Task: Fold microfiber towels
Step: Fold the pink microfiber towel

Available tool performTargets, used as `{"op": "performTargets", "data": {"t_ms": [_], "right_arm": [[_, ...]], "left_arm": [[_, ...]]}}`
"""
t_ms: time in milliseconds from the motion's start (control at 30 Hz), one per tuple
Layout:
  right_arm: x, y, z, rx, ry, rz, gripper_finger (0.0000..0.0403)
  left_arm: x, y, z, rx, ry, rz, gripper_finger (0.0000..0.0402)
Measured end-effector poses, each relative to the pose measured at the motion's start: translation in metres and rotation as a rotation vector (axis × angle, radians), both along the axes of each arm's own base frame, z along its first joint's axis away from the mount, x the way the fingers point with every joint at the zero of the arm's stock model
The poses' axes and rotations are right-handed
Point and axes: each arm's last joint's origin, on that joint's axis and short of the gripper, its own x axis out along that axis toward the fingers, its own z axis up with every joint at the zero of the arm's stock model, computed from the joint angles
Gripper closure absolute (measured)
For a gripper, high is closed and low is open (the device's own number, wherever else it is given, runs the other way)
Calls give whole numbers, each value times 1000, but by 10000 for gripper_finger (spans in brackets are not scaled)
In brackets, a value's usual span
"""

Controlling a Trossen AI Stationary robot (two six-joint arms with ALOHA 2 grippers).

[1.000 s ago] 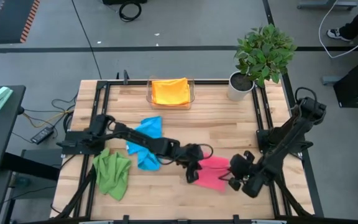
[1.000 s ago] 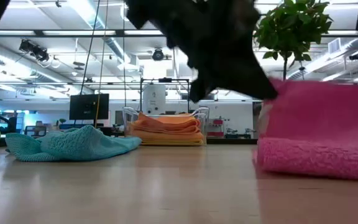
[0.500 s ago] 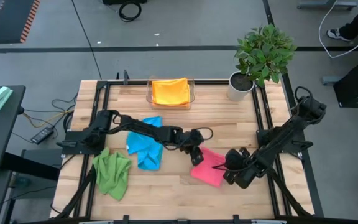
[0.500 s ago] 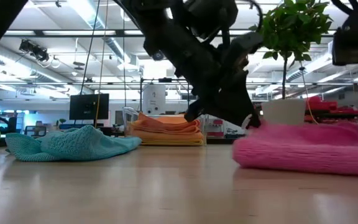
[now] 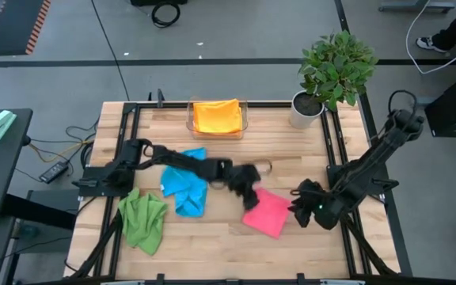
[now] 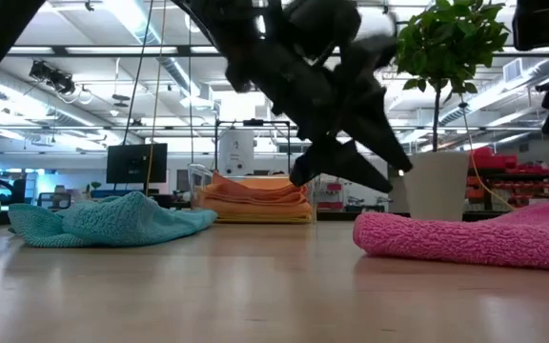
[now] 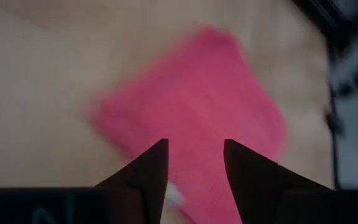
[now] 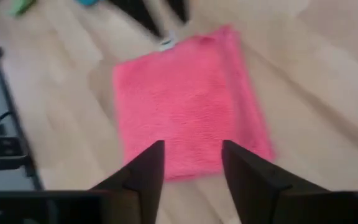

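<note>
Bare wood (image 5: 212, 237) runs open along the near table edge, between green towel (image 5: 142, 220) and folded pink towel (image 5: 266, 212).

Centre blocked: left arm reaches across, left gripper (image 5: 248, 190) above pink towel's far corner, blue towel (image 5: 185, 188) under the arm.

Right gripper (image 5: 301, 207) just beside pink towel's right edge.

Far edge: clear tray (image 5: 243, 119) with orange towel (image 5: 216, 115), potted plant (image 5: 333, 71) at right corner; open wood between them.
</note>
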Motion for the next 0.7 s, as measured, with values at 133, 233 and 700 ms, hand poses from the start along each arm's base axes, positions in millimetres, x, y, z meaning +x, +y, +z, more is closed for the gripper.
{"op": "performTargets", "data": {"t_ms": [133, 233, 700], "right_arm": [[4, 5, -24, -24, -16, 20, 346], [5, 4, -45, -39, -1, 20, 390], [-8, -17, -91, 1, 13, -28, 399]], "left_arm": [[-6, -36, -2, 80, -2, -98, 275], [-9, -51, -2, 128, -12, -89, 325], [-15, -77, -22, 184, 61, 5, 395]]}}
